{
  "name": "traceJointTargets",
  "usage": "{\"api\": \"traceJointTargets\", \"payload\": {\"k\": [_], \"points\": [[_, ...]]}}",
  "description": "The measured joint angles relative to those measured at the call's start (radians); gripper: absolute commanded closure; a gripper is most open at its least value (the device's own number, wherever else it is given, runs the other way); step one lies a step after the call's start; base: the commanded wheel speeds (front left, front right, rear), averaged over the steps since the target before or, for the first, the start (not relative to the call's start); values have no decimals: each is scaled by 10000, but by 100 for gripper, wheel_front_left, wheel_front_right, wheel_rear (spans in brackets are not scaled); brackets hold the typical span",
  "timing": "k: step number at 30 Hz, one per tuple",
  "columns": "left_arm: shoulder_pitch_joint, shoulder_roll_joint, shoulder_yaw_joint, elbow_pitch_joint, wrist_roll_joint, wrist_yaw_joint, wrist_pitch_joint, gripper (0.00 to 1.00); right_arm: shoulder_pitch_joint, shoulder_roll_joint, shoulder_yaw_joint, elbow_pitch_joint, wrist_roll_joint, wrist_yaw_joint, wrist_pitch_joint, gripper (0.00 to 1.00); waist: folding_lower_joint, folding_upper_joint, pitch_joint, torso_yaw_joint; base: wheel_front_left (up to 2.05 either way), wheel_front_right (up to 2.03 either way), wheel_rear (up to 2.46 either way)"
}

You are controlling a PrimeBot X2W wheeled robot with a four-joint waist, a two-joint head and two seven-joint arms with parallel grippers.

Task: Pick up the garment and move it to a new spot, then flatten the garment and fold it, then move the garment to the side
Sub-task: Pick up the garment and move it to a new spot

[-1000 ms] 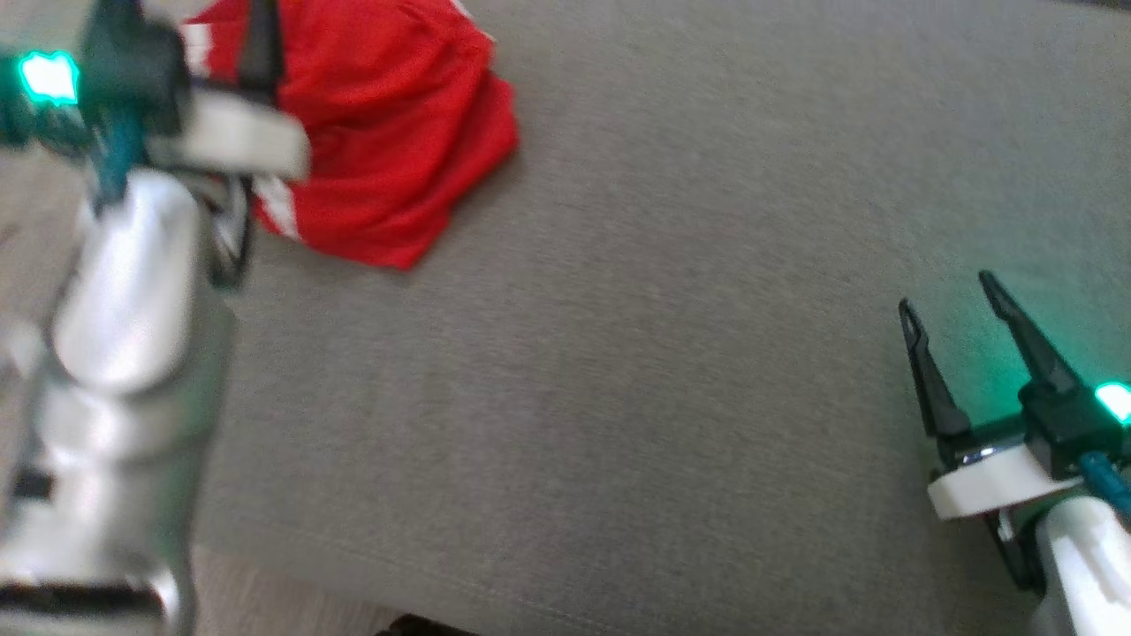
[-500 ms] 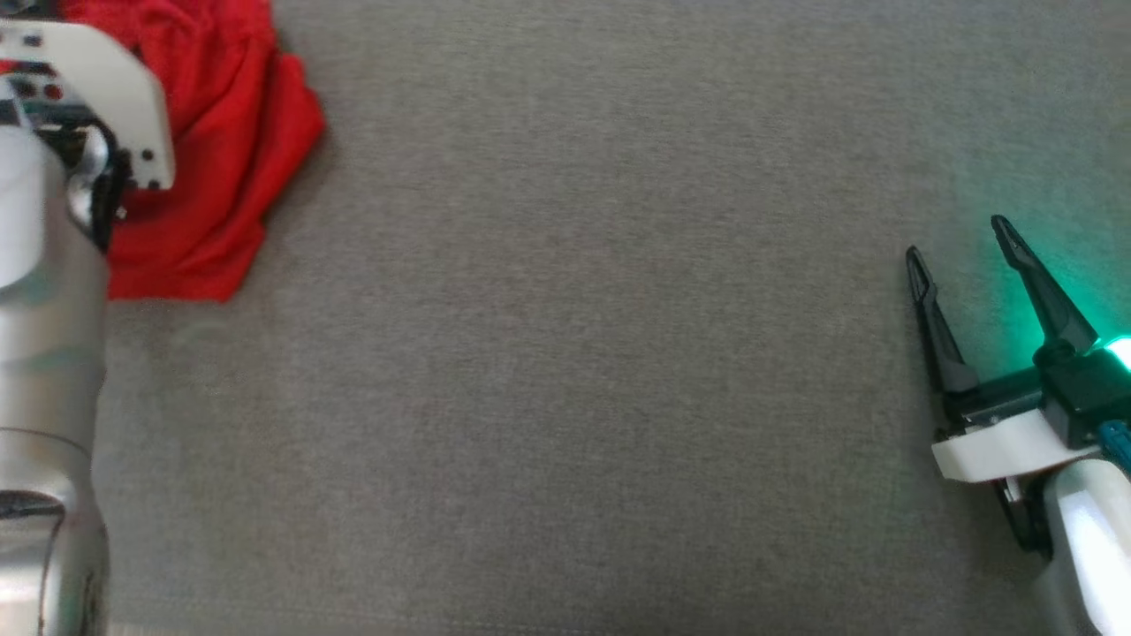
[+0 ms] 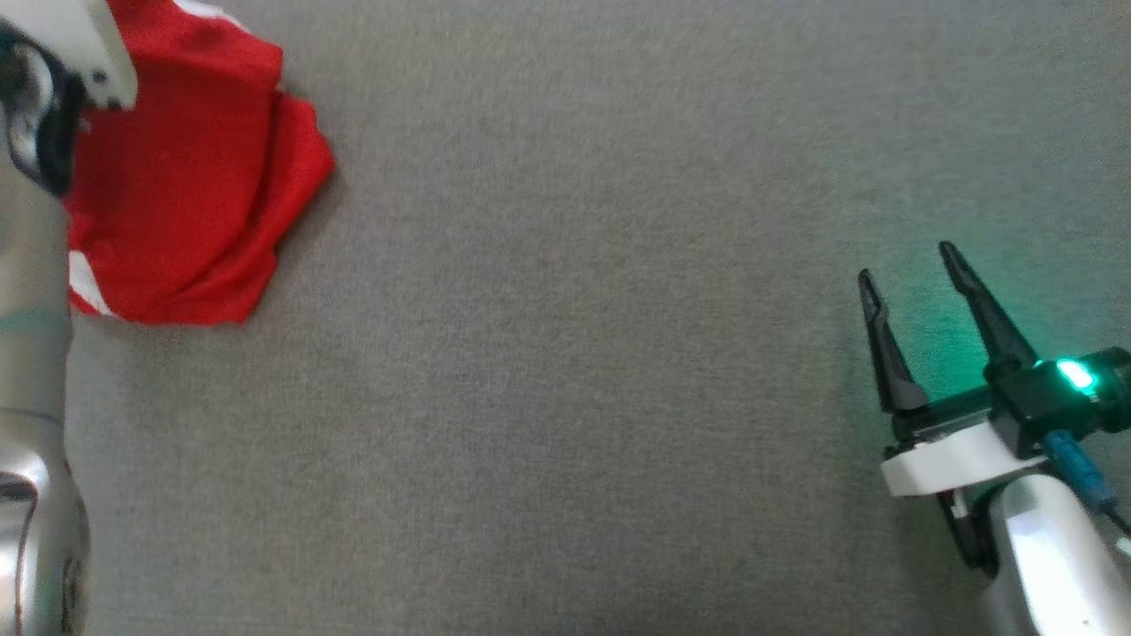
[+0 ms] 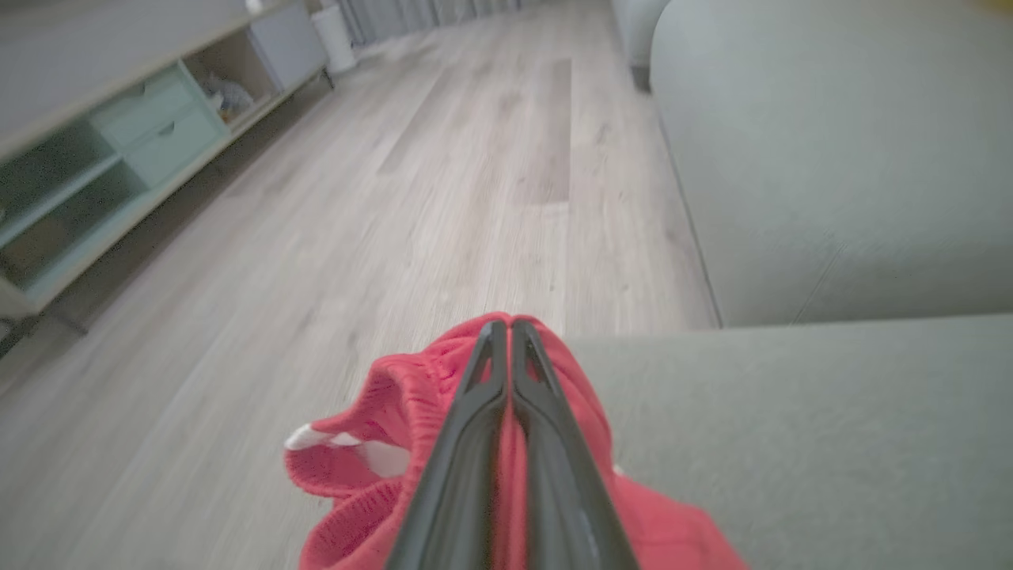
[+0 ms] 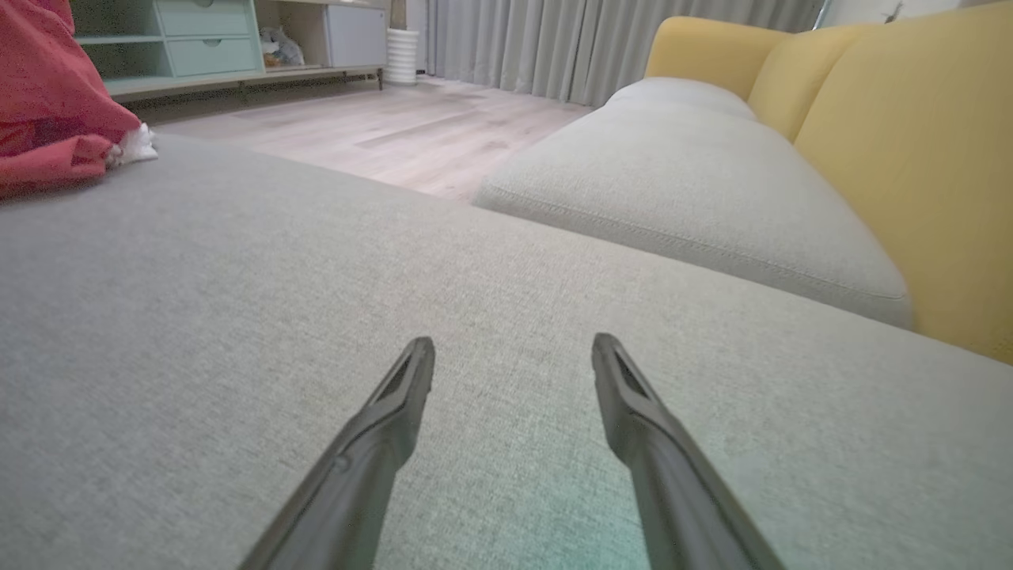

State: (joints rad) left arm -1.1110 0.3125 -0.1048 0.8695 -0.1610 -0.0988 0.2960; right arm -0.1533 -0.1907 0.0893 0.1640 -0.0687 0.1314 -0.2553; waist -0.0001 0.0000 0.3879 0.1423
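Grey woven seat cushion [image 3: 618, 371]: broad, flat. Red garment [image 3: 185, 194] lies crumpled on it, at cushion's far left, close to edge; white trim at hem. Pale wood floor [image 4: 356, 206] past that cushion edge. Second grey cushion [image 5: 688, 174] beyond first cushion.

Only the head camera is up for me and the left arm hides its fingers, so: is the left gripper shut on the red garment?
Observer: Yes. The left wrist view shows the left gripper shut, with the red garment pinched in it.
Operator: Where does that cloth lie?
Observer: At the edge of the grey cushion, with wooden floor just past it.
Operator: What faces the right gripper?
Observer: Its wrist view shows the right gripper pointing toward a second seat with a yellow backrest.
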Motion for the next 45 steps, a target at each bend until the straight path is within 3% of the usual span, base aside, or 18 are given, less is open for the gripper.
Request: {"api": "traceJointTargets", "payload": {"k": [7,14,20,21,30,37,41,45], "points": [[-713,111,-989,-2217,-211,-259,119,100,166,669,73,171,75,0,0,0,-2,0,-1101,-597,0,0,0],[-1235,113,-2686,-4134,-917,-334,458,100,510,1154,121,267,138,0,0,0,-1,0,-1832,-2021,0,0,0],[-1663,-161,-3655,-4174,-1335,-336,-46,100,523,1331,311,213,290,0,0,0,0,0,-2157,-3573,0,0,0],[-1663,-161,-3655,-4174,-1335,-336,-46,100,523,1331,311,213,290,0,0,0,0,0,-2157,-3573,0,0,0],[-1473,-1066,-5574,-3166,-1641,-336,-1770,100,564,1361,299,73,926,0,0,0,0,1,-2202,-5503,0,0,0],[-1387,-1994,-6059,-2013,-1661,-299,-3494,100,529,1373,336,-2,1149,0,0,0,1,1,-1803,-5386,0,0,0],[-1201,-2092,-6184,-1590,-1751,-274,-4172,100,321,1392,359,-27,1231,0,0,0,2,0,-1638,-4998,0,0,0],[952,-2034,-6661,-1944,-2071,-228,-4727,100,337,1400,138,-46,1221,0,0,0,2,0,-1573,-4489,0,0,0]]}}
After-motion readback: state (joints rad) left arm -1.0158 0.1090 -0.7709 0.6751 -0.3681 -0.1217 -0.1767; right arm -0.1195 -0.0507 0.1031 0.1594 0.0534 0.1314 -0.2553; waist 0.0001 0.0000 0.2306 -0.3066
